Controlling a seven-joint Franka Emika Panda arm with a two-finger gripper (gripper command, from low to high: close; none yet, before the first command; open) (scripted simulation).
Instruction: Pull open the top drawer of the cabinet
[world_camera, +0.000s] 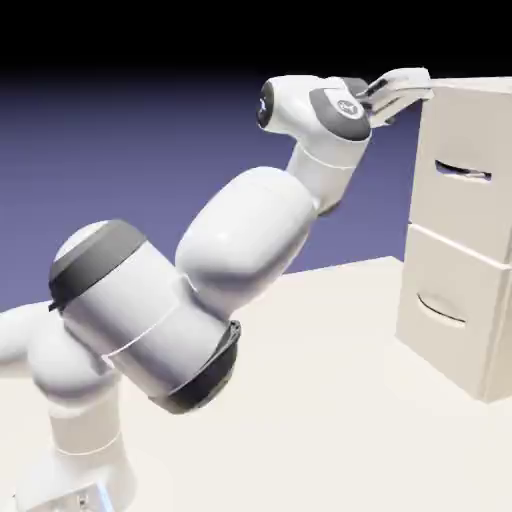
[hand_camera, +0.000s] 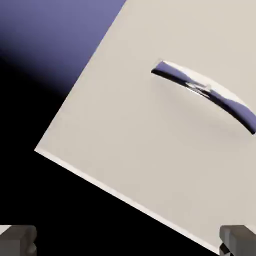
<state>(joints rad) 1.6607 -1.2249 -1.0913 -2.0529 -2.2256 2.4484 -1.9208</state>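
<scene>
Exterior view: cabinet (world_camera: 462, 240) standing on the tabletop (world_camera: 270, 400) at the exterior view's right. Top drawer (world_camera: 455, 205) above the lower drawer (world_camera: 440, 345); both fronts flush. Hand (world_camera: 428, 82) raised near the cabinet's upper edge; contact cannot be told.

Hand view: fingertips (hand_camera: 17, 241) wide apart, nothing between them. Top drawer's front tilted in view, its curved, shiny handle (hand_camera: 205, 90) toward the upper right, apart from both fingertips.

No text, label, brand, number or sign can be read in either view. The round mark on the dark band near the arm's wrist (world_camera: 345, 112) is too small to make out.
</scene>
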